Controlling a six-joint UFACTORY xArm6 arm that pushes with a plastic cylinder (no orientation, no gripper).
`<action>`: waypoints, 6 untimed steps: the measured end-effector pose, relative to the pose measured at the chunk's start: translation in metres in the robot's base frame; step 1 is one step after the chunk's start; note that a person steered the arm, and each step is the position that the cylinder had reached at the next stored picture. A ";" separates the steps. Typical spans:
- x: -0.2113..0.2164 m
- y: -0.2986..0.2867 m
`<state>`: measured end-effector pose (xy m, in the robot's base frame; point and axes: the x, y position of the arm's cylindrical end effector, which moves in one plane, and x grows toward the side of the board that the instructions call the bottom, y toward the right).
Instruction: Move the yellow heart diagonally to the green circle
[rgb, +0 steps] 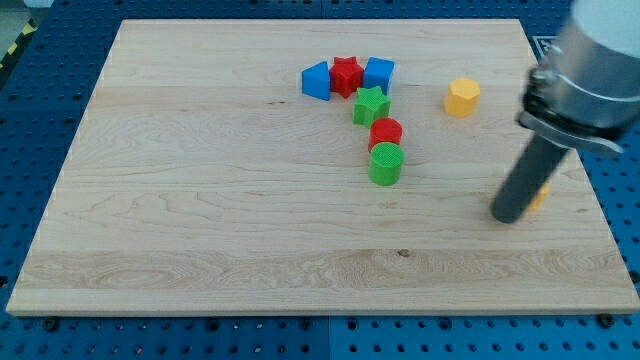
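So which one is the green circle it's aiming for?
Start at the wooden board; a chain of blocks runs down from its top middle. The green circle is the lowest one, a ribbed round block touching the red circle above it. The green star is higher and spiky.

The board (200, 180) was seen to be pale wood, its grain running in long streaks, with a smooth matt finish. The green circle (385, 164) was marked by fine ridged lines on top, like printed plastic; the red cylinder (386, 131) and yellow block (462, 97) appeared matt plastic. The rod was dark and dull, its tip (506, 216) blurred. Blue perforated metal (60, 50) was seen around the board.
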<state>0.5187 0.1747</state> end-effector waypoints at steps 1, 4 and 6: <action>-0.027 -0.031; -0.050 0.038; -0.010 0.052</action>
